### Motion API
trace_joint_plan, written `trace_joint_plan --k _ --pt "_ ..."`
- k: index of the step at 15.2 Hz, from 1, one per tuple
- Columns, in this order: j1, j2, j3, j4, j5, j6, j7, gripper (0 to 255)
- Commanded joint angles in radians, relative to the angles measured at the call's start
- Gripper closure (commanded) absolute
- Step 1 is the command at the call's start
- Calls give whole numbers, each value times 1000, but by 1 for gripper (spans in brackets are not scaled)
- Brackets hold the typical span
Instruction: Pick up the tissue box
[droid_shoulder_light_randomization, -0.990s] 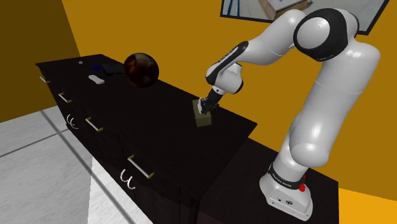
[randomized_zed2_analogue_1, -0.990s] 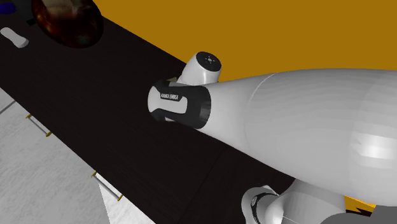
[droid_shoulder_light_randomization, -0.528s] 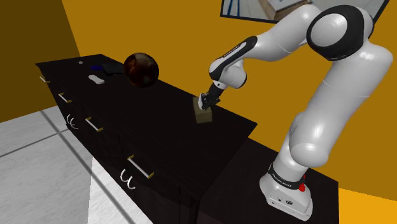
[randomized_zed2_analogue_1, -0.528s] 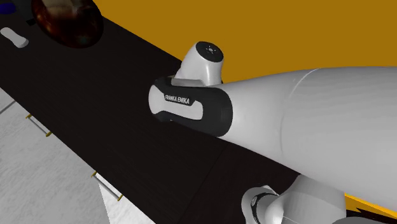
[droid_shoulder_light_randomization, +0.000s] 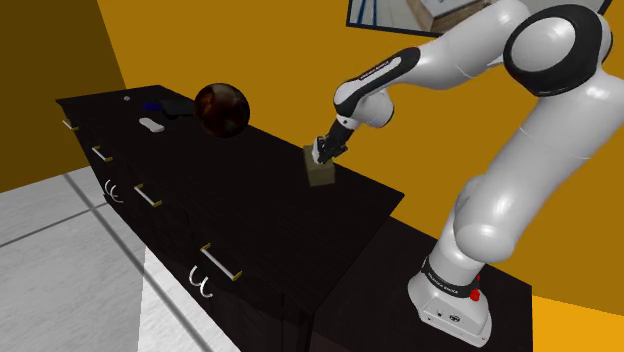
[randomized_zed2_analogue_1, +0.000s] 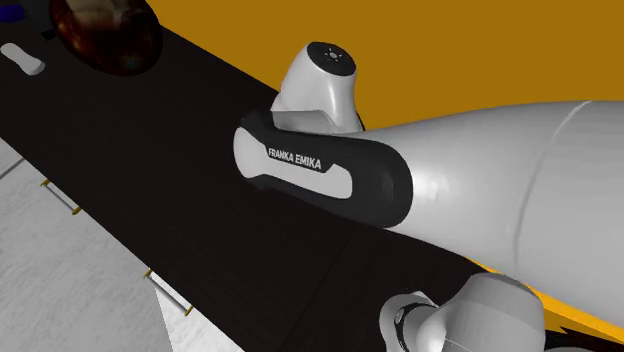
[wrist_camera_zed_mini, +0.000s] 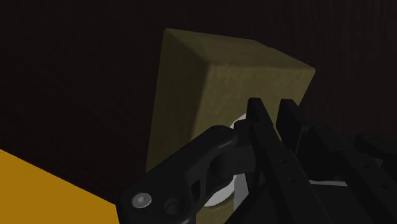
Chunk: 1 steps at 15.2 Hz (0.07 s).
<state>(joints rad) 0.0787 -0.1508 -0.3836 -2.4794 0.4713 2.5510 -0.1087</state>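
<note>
The tissue box (droid_shoulder_light_randomization: 320, 174) is a small olive-brown block near the back edge of the black dresser (droid_shoulder_light_randomization: 250, 215). My black gripper (droid_shoulder_light_randomization: 324, 153) comes down on its top from the shoulder view's right. In the wrist view the box (wrist_camera_zed_mini: 210, 83) shows one lit olive face, and my gripper (wrist_camera_zed_mini: 270, 105) stands with its fingers nearly together, clasping a white piece (wrist_camera_zed_mini: 240, 122) at the box's top. Whether the box touches the dresser is hard to tell. In the second exterior view my forearm (randomized_zed2_analogue_1: 320, 175) hides the box.
A dark reddish ball (droid_shoulder_light_randomization: 221, 108) rests further along the dresser, with a small white object (droid_shoulder_light_randomization: 152, 125) and a blue one (droid_shoulder_light_randomization: 155, 106) beyond it. Drawer handles (droid_shoulder_light_randomization: 222, 260) line the dresser front. An orange wall runs behind. My stand (droid_shoulder_light_randomization: 450, 300) sits at lower right.
The arm has risen and drawn back toward the wall, and the box has come up slightly with the gripper. The fingers stay clasped on it.
</note>
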Motion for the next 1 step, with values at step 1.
trace_joint_plan --k 1 --pt "-3 -6 1 3 -9 -7 8 255"
